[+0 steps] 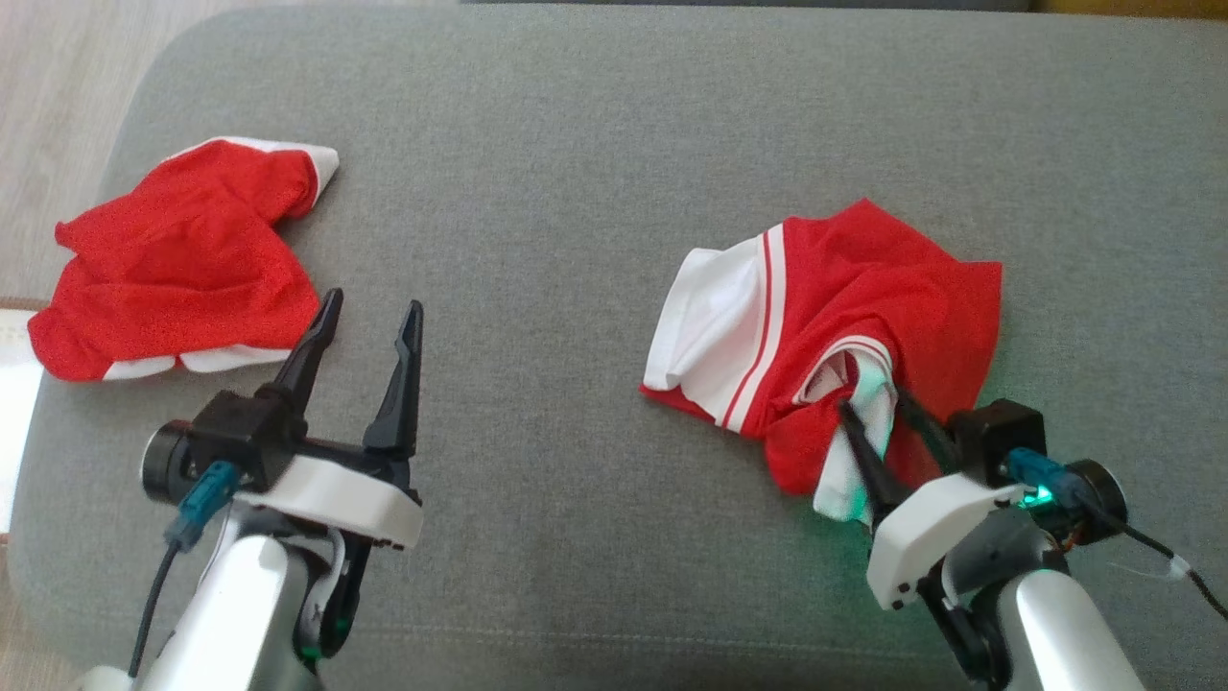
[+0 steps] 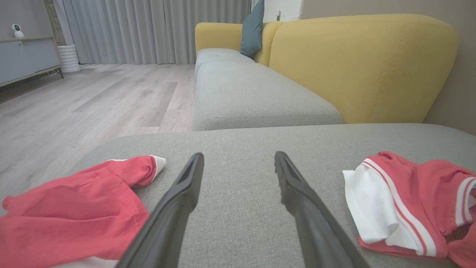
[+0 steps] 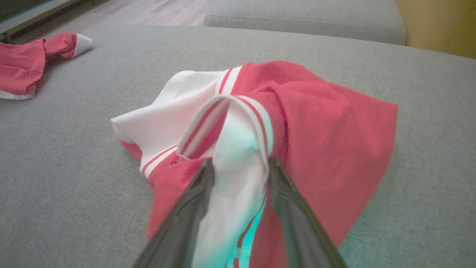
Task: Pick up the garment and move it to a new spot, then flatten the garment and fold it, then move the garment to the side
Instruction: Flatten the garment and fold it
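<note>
The garment (image 1: 863, 288) is a crumpled red piece with white panels and red-and-white stripes, lying on the right of the grey cushion (image 1: 576, 173). My right gripper (image 1: 873, 401) is at its near edge. In the right wrist view the garment (image 3: 327, 123) sends a raised white fold between the two fingers of the right gripper (image 3: 240, 163), which stand apart on either side of it. My left gripper (image 1: 372, 303) hovers open over bare cushion, with nothing between its fingers, as the left wrist view (image 2: 238, 155) confirms. From there the garment (image 2: 409, 193) lies to the right.
A second red and white garment (image 1: 182, 259) lies crumpled at the cushion's left edge, close to the left gripper. Wooden floor (image 1: 48, 115) lies beyond that edge. A yellow sofa back (image 2: 364, 67) and another grey seat (image 2: 253, 96) stand behind.
</note>
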`<state>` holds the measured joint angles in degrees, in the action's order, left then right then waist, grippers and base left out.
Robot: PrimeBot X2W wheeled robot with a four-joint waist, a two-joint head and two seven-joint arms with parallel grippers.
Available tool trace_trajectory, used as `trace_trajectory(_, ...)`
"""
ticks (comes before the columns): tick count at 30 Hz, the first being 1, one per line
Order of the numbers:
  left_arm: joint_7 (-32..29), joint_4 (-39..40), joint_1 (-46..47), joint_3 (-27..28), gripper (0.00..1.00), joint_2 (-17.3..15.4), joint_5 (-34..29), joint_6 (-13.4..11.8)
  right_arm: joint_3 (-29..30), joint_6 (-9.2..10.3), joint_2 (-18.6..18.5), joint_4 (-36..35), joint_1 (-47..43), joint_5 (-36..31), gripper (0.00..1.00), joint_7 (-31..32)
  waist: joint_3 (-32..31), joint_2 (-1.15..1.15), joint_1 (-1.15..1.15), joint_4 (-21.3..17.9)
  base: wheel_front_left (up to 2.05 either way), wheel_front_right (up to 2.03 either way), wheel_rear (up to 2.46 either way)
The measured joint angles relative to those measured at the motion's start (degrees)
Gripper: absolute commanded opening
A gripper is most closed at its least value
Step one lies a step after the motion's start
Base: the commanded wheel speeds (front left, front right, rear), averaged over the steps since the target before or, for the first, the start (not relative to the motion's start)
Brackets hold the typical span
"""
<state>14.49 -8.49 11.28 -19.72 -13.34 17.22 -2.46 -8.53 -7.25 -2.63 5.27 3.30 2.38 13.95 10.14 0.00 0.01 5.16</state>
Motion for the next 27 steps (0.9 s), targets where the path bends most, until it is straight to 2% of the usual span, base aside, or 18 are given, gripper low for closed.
trace_trajectory(4, 0.0, -0.4, 0.3, 0.1, 1.0, 0.6, -0.1, 0.5, 1.0, 0.0, 0.0, -0.1, 0.2, 0.1, 0.0, 0.2, 0.9, 0.0, 0.0, 0.4, 0.0, 0.0, 0.0)
trace_trajectory(8, 0.0, -0.4, 0.9, 0.5, 1.0, 0.8, -0.6, 0.5, 3.2, 0.0, -0.1, -3.2, 1.6, 0.2, 0.0, -0.5, 1.4, 0.0, 0.0, 0.3, 0.0, 0.0, 0.0)
trace_trajectory(15, 0.0, -0.1, 1.0, 1.8, 1.0, 1.1, -1.4, 1.0, 13.0, 0.0, -1.2, -5.7, 6.6, 0.9, 0.0, -0.3, 2.7, 0.0, 0.0, -0.4, 0.0, 0.0, 0.0)
trace_trajectory(21, 0.0, -0.1, 2.9, 2.0, 1.0, 2.0, -2.0, 1.5, 21.9, 0.0, -1.3, 0.5, 9.3, 2.9, 0.0, 0.1, 4.8, 0.0, 0.0, -0.4, 0.0, 0.0, 0.0)
trace_trajectory(24, 0.0, -0.1, 3.5, 2.2, 1.0, 2.4, -2.6, 2.0, 24.5, 0.0, -1.4, 4.6, 10.1, 3.2, 0.02, 0.1, 5.8, 0.0, 0.0, -0.4, 0.0, 0.0, 0.0)
trace_trajectory(25, 0.0, -0.1, 3.5, 2.2, 1.0, 2.6, -2.6, 2.1, 24.9, 0.0, -1.4, 5.5, 10.3, 3.2, 0.54, -0.4, 6.1, 0.0, 0.0, -0.3, 0.0, 0.0, 0.0)
trace_trajectory(26, 0.0, -0.1, 3.5, 2.3, 1.0, 2.7, -2.6, 2.3, 24.9, 0.0, -1.4, 6.0, 10.3, 3.2, 1.0, -1.1, 6.3, 0.0, 0.0, -0.3, 0.0, 0.0, 0.0)
trace_trajectory(27, 0.0, -0.1, 3.5, 2.5, 1.0, 2.7, -2.7, 2.3, 24.9, 0.0, -1.4, 6.3, 10.3, 3.2, 1.0, -1.6, 6.4, 0.0, 0.0, -0.4, 0.0, 0.0, 0.0)
